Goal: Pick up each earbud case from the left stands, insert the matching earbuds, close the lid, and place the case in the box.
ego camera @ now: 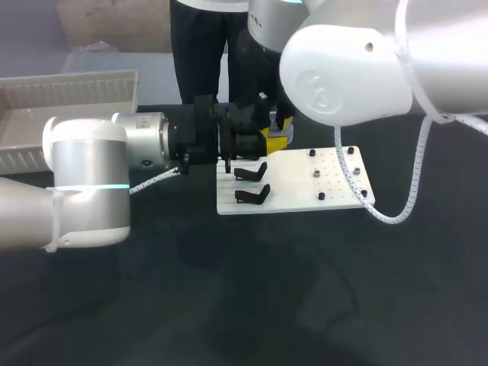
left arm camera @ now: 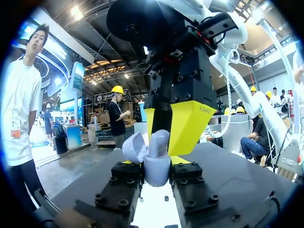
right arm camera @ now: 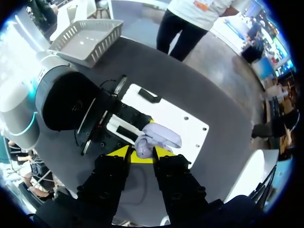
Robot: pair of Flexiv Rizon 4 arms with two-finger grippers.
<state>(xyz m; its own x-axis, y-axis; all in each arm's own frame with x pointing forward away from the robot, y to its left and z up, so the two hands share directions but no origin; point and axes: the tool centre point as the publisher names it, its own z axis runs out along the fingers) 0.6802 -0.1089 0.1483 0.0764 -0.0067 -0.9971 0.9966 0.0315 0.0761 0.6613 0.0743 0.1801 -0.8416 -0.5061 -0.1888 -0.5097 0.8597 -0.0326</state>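
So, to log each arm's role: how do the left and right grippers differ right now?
The left gripper lies level, fingers shut on the open case; the right gripper points down, fingers apparently pinching an earbud at its mouth. Both have yellow tips and meet above the white board.

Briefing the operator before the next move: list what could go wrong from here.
1. The left gripper grips the case only at its lower part; a downward push from the right gripper might tilt it or make it slip.
2. The open lid stands right beside the right gripper and could be knocked or bent back.
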